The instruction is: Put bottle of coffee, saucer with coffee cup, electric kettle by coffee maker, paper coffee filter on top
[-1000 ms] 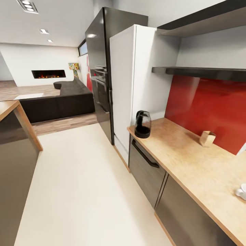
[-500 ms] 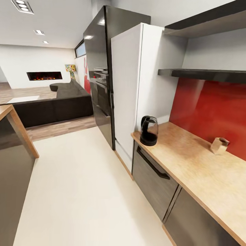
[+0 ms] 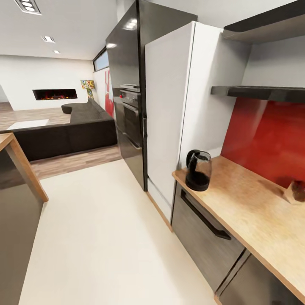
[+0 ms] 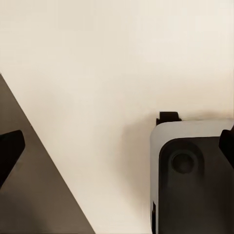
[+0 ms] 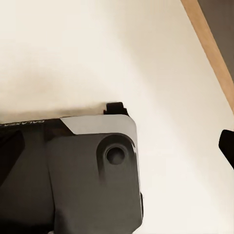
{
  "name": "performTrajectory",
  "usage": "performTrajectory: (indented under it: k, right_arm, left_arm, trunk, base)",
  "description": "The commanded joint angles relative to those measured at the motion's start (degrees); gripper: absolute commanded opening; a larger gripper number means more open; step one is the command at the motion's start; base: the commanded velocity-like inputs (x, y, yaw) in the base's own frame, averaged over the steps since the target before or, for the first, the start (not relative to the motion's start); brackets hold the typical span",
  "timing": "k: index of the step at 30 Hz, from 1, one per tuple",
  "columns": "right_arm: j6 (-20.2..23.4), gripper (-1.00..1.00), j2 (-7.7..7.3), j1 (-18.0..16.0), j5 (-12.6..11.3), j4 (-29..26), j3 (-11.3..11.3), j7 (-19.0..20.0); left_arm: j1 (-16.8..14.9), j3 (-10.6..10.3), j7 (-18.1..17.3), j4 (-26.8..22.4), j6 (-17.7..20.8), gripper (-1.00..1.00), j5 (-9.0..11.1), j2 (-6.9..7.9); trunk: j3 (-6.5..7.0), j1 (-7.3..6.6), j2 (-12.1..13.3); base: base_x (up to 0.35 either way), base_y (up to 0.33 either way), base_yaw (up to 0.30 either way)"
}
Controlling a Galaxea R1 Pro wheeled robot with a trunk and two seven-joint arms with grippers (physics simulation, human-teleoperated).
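Observation:
The electric kettle (image 3: pixel 198 170) stands near the left end of the kitchen countertop (image 3: pixel 245 212), close to its front edge and next to the white fridge. Above the red backsplash hangs the thin black kitchen shelf (image 3: pixel 258 92), with nothing on the part I see. The left wrist view looks down on pale floor, where my left gripper (image 4: pixel 118 148) is open with nothing between its fingertips (image 4: pixel 9 151). My right gripper (image 5: pixel 117 146) also hangs over the floor, one fingertip (image 5: pixel 227 145) far out at the picture's edge, nothing held.
A white fridge (image 3: pixel 169 106) and a black oven tower (image 3: pixel 127 93) stand past the counter. A wood-topped island (image 3: pixel 21 169) is on the left, pale floor (image 3: pixel 97 228) between. A small tan box (image 3: pixel 296 190) sits by the backsplash. A thicker black shelf (image 3: pixel 267 23) hangs higher.
The whole picture has shifted: the camera moved along the counter toward the fridge, so kettle and box slide right and look larger. A white cup at the right edge left the picture.

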Motion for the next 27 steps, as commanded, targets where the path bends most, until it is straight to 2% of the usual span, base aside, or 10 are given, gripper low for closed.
performTrajectory:
  k: [1,18,27]
  right_arm:
    - [0.35,1.0,0.01,-0.02,-0.54,-0.12,0.5,-0.28]
    - [0.35,1.0,-0.14,-0.02,-0.56,-0.12,0.5,-0.28]
    - [0.35,1.0,-0.17,-0.02,-0.56,-0.12,0.5,-0.28]
  left_arm:
    - [-0.04,-0.5,0.13,0.02,-0.17,1.0,0.59,0.01]
    - [-0.04,-0.5,0.14,0.02,-0.2,1.0,0.59,0.01]
    - [-0.04,-0.5,0.13,0.02,-0.23,1.0,0.59,0.01]
  trunk:
    - [-0.12,0.06,-0.11]
    - [-0.12,0.06,-0.11]
    - [-0.12,0.06,-0.11]
  base:
    - [0.288,0.204,0.0]
    - [0.288,0.214,-0.012]
    - [0.288,0.224,-0.2]
